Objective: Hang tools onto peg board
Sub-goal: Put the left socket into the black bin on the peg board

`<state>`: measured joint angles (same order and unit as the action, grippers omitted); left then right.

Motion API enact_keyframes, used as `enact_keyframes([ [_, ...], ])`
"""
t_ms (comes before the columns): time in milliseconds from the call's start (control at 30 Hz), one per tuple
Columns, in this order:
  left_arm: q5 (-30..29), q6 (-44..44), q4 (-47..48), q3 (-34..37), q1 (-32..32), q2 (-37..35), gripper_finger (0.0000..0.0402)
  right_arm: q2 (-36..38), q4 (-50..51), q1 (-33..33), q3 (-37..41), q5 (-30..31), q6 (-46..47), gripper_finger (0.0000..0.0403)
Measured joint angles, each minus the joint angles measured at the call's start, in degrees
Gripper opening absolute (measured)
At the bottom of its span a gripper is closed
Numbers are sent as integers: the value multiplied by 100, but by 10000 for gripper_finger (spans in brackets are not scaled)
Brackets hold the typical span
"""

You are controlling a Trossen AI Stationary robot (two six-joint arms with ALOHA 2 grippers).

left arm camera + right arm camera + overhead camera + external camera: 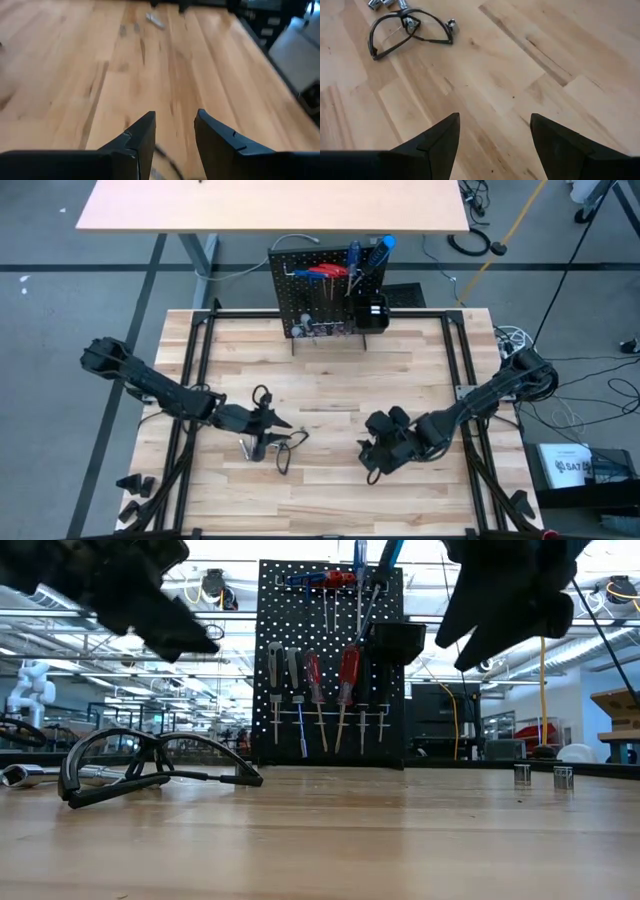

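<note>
Two small silver bits point(540, 776), seemingly, distinct in low view.

The upright black perforated metal peg board point(331, 665) stands at the table's far edge — red-handled screwdrivers point(347, 668) and grey-handled ones point(275, 665) hang in rows, blue handles point(360, 552) on top. On the tabletop lies a pair of black-framed glasses beside small silver bits point(382, 4) — flat, unhung.

Little legible — only "SA" and then unreadable print on a white box point(572, 463) beside the table.
</note>
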<state>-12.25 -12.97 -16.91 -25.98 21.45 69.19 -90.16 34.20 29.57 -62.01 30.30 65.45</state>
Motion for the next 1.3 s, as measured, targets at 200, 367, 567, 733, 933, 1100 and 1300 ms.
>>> enact_keyframes([
  [200, -159, 154, 717, -829, -283, 420, 137, 6, 385, 67, 37, 672, 616, 233],
  [367, -119, -545, 1702, -1243, -1069, 884, 137, -10, 307, 45, 36, 766, 570, 233],
  [567, 1269, -2108, 1722, -1274, -1832, 1371, 137, -10, 287, 45, 36, 819, 485, 233],
  [733, 1351, -2275, 2218, -1496, -1845, 1639, 137, -12, 286, 47, 36, 901, 258, 233],
  [933, 1093, -2097, 3588, -2503, -1698, 2179, 137, -12, 288, 43, 36, 900, 223, 233],
  [1100, 1002, -2117, 3873, -2827, -1567, 2612, 137, -14, 287, 43, 36, 895, 227, 233],
  [1300, 981, -2126, 3765, -2942, -1400, 2960, 137, -14, 286, 43, 36, 894, 224, 233],
])
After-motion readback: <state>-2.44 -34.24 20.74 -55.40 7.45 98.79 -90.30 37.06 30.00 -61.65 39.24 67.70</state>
